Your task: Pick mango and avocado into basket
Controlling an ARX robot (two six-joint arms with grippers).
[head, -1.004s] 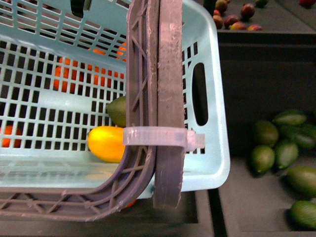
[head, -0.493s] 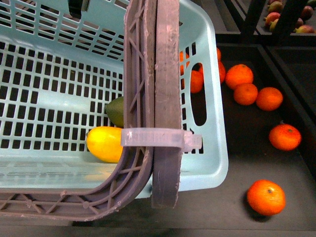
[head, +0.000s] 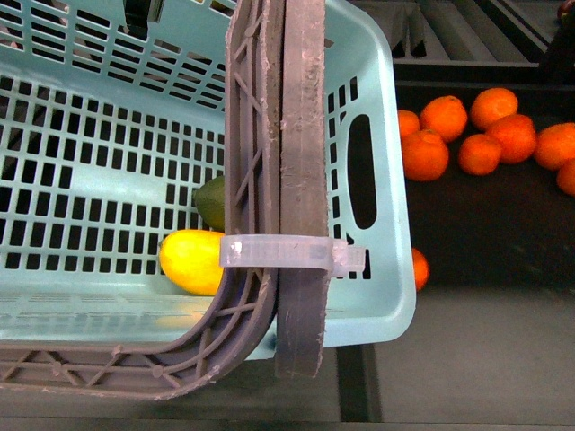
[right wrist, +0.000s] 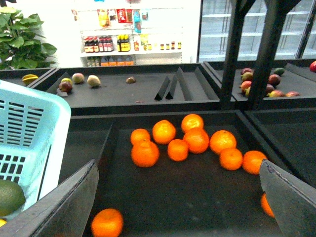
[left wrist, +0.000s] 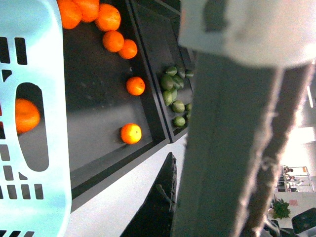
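Front view: the light blue slotted plastic basket (head: 377, 180) fills most of the frame. Its two brown-grey folding handles (head: 287, 180) lie together, bound by a white zip tie (head: 287, 251).

Inside the basket, on the lattice floor, the smooth yellow oblong mango (head: 190, 260) lies near the handles. The dark green oval avocado (head: 212, 202) sits just beside it, farther from the camera; both are partly hidden by the handles. I cannot tell whether the two fruits touch.

Beyond the basket's right wall, a cluster of round orange citrus fruits (head: 476, 135) lies on the black display counter (head: 485, 233). One more citrus (head: 419, 269) shows just beside the basket's outer wall.

Left wrist view: a basket wall (left wrist: 44, 123) is at one edge, with loose citrus (left wrist: 131, 133) and a group of small dark green fruits (left wrist: 174, 94) in adjoining black trays. A grey handle bar (left wrist: 222, 148) crosses close to the lens. Left pincer state: cannot tell; fingers not visible.

Right wrist view: the right pincer (right wrist: 177, 197) is spread wide, its two grey fingers (right wrist: 69, 207) at the frame's sides, holding nothing. Citrus (right wrist: 187, 143) lies on the counter between them. The basket corner (right wrist: 34, 123) and avocado (right wrist: 10, 196) show at the edge.
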